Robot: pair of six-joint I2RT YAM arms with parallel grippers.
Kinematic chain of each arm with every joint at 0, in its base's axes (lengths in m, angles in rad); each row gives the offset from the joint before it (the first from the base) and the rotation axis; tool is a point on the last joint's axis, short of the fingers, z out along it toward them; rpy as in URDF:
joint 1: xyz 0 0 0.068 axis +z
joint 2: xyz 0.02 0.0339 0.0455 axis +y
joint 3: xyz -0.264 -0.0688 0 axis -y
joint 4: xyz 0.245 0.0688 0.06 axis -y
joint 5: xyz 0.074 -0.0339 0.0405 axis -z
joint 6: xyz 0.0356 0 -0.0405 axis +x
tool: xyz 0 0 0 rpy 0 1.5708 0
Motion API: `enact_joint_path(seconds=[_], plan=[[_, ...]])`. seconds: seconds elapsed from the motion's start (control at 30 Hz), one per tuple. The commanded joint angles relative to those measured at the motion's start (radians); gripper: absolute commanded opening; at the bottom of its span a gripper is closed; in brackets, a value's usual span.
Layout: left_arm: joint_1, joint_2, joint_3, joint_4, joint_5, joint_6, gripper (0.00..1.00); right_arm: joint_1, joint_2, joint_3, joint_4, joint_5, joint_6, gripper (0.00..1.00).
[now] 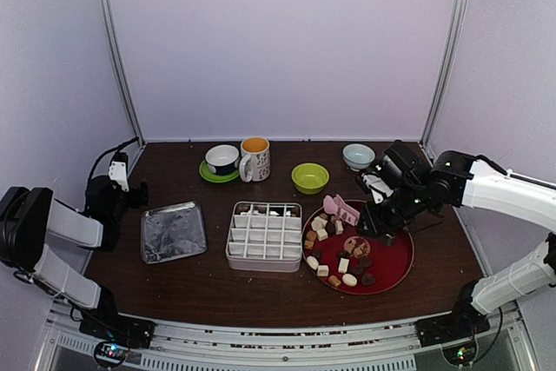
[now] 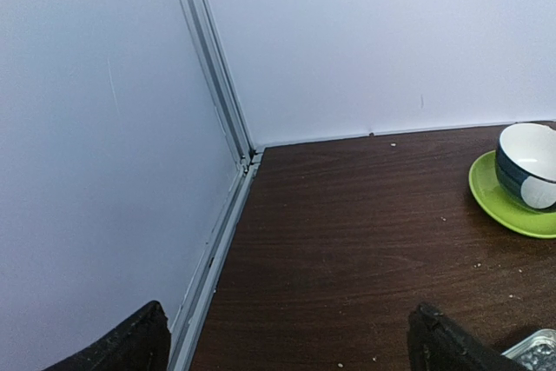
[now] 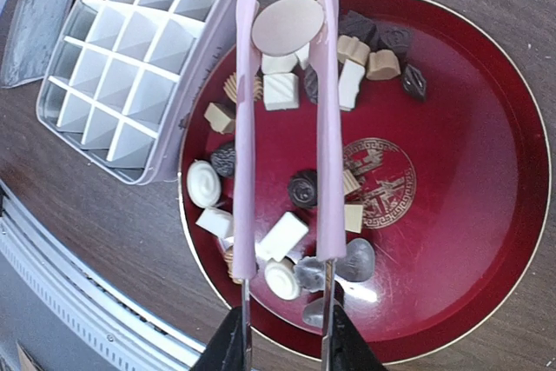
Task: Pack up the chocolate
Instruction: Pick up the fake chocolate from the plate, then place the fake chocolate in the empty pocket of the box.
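Tongs [image 3: 282,119] first: the right tool [image 3: 282,336] is clenched on the handle end of the pink tongs, whose two long arms run straight out ahead of it, standing apart with a pale round piece held between the tips. Below and around those arms sits the chocolate [image 3: 284,91], scattered over the red tray [image 3: 486,171] at the desk's right side. A white cube and a dark round one fall in the gap between the arms, and the rest spread either side. Beside the arms and off toward the desk's middle stands the divided box [image 3: 130,58], touching the tray's rim; only its far row holds anything. So the carry, I judge, runs across the tongs' own long axis, tray to box. The left tool [image 2: 287,345] hangs wide open near the desk's left edge, well apart from everything; the right arm is plainly nearer.
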Motion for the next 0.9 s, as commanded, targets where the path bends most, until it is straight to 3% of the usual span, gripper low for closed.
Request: enact_joint_path(seconds=[0.0,0.4,0.87], plan=[[0.008,-0.003,0.008,0.056,0.009,0.010,0.98,0.012,-0.012,0.046,0.084,-0.076,-0.019,0.27],[0.008,-0.003,0.008,0.056,0.009,0.010,0.98,0.118,0.119,0.141,0.128,-0.068,-0.028,0.27],[0.008,-0.003,0.008,0.056,0.009,0.010,0.98,0.131,0.211,0.187,0.069,-0.014,-0.040,0.28]])
